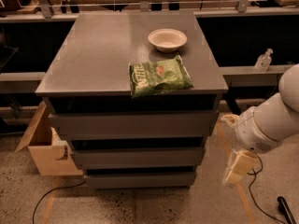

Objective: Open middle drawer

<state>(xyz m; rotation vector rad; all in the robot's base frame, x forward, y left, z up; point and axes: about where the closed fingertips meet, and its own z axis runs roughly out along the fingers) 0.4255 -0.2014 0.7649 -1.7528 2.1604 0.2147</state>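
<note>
The approach is in hand: the middle drawer [138, 157], second of three in the grey cabinet [93, 55], looks shut, its slab front roughly in line with the drawers above and below. The gripper [238, 168] hangs low to the right of the cabinet, near that drawer's height but apart from it; how wide it stands I cannot tell. With no handle, the next move probably calls for catching the front's edge, then pulling straight outward.

Cabinet top [93, 64] carries a bowl [167, 39] and chip bag [159, 76]
</note>
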